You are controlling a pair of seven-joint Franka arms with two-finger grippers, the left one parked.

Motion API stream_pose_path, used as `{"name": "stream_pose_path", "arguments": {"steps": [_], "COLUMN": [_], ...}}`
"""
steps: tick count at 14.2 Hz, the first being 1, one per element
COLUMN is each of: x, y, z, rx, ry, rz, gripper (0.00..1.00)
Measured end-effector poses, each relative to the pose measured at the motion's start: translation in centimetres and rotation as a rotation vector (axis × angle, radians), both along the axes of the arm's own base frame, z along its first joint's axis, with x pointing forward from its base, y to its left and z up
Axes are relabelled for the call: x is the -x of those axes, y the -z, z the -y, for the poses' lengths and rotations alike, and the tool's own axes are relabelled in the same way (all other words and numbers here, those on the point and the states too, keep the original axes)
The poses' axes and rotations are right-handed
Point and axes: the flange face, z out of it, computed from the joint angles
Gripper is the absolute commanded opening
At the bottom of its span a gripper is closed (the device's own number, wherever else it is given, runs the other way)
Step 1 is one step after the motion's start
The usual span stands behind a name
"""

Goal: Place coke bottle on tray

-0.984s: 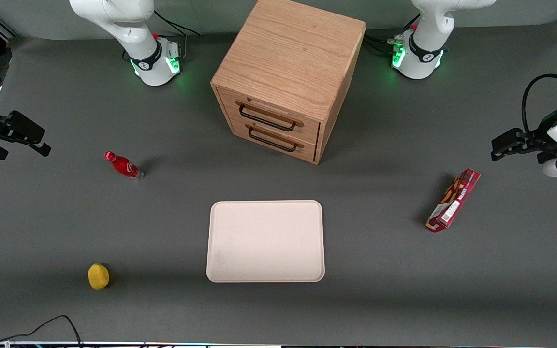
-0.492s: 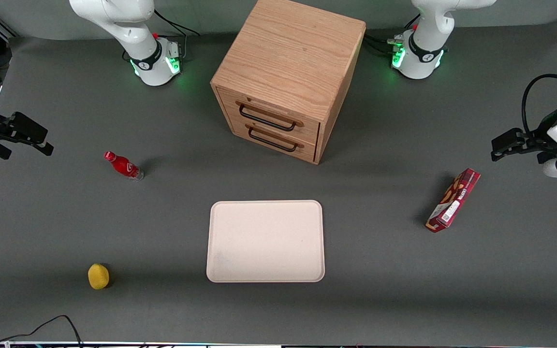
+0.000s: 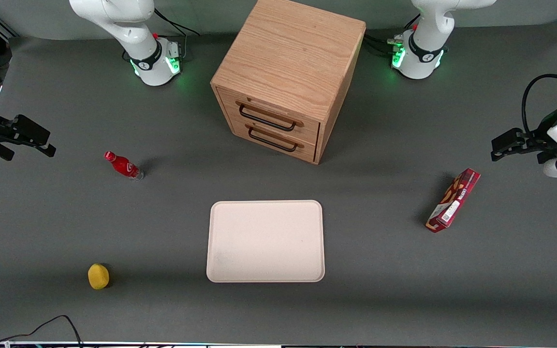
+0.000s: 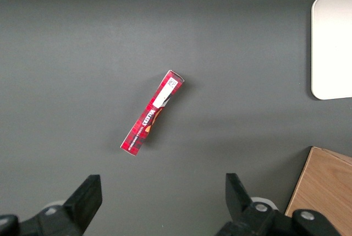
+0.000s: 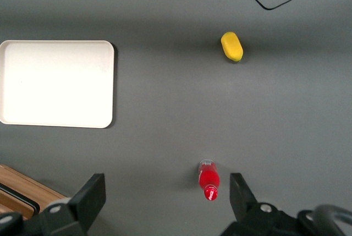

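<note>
The coke bottle point(image 3: 124, 166) stands upright on the grey table toward the working arm's end, red with a red cap; the right wrist view looks down on the coke bottle point(image 5: 209, 180). My gripper point(image 3: 30, 153) hovers above the table, farther toward the table's end than the bottle and apart from it. It is open point(image 5: 168, 197) with nothing between its fingers. The cream tray point(image 3: 265, 240) lies flat near the table's middle, nearer to the front camera than the bottle. The wrist views also show the tray point(image 5: 56, 83) and its corner point(image 4: 333, 43).
A wooden two-drawer cabinet point(image 3: 285, 82) stands above the tray in the front view. A yellow object point(image 3: 98, 276) point(image 5: 231, 46) lies nearer the front camera than the bottle. A long red snack box point(image 3: 453, 200) point(image 4: 152, 113) lies toward the parked arm's end.
My gripper has barely moved, still open. The bottle and tray have not moved.
</note>
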Motion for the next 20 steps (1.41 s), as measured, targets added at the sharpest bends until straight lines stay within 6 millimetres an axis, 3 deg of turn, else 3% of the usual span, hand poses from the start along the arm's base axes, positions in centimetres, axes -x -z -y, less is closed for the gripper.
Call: {"name": "stream_pose_path", "arguments": {"steps": [20], "x": [-0.05], "y": [1.1], "z": [0.17], "rx": [0.015], "ry": [0.0], "rz": [-0.032], "gripper": [1.0]}}
